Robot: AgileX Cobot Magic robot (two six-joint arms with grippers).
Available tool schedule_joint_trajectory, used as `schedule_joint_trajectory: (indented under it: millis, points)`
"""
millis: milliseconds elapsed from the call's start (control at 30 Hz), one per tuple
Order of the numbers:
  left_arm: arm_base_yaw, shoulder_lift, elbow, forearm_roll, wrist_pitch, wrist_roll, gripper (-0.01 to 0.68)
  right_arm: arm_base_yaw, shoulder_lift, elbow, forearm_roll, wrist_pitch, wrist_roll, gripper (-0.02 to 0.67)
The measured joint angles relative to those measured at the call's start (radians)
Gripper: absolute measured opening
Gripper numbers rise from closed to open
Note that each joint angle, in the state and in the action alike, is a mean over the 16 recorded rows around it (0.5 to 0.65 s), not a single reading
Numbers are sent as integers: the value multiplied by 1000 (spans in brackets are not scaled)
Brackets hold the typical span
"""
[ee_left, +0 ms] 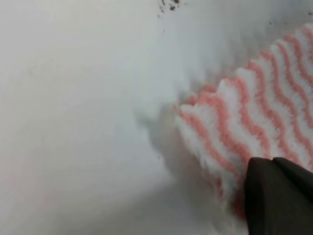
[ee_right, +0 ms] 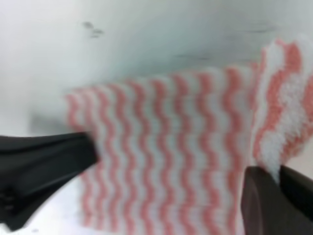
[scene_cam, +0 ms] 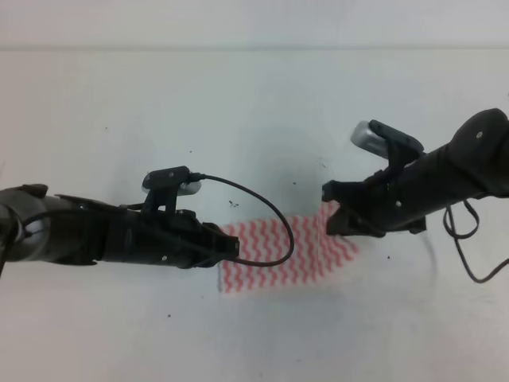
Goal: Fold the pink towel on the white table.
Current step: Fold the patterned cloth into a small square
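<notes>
Towel: the pink towel [scene_cam: 282, 255] lies on the white table [scene_cam: 238, 111], between the two arms.
Feel: thin, soft and floppy, I think — it will bend and sag.
Left gripper [scene_cam: 232, 245]: at the towel's left edge; I cannot tell if it holds the cloth.
Right gripper [scene_cam: 330, 213]: pinched on the right edge, which is lifted.
Best hold: the edges or corners — not the middle.

A thin black cable [scene_cam: 262, 219] loops from the small camera mount [scene_cam: 169, 181] out over the striped cloth and curves back; another black cable [scene_cam: 469, 247] hangs in loops near the right edge. A clump of dark specks [ee_left: 168, 5] sits at the top of the left wrist view
</notes>
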State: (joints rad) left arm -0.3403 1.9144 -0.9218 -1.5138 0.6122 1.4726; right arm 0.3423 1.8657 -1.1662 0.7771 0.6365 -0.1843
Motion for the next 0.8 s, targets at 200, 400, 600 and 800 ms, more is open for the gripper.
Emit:
schedule_joint_trajectory:
  millis: [200, 400, 600, 800]
  points:
    - [0, 0, -1, -3, 0, -4, -3, 25, -21, -9, 96, -4, -83, -14]
    - [0, 0, -1, -2, 7, -6, -3, 60, -15, -18, 124, -29, -105, -13]
    - [0, -7, -1, -1, 22, -5, -3, 86, -3, -28, 125, -47, -105, -12]
    - [0, -42, 0, 15, 31, -5, -3, 93, 7, -34, 128, -52, -105, -13]
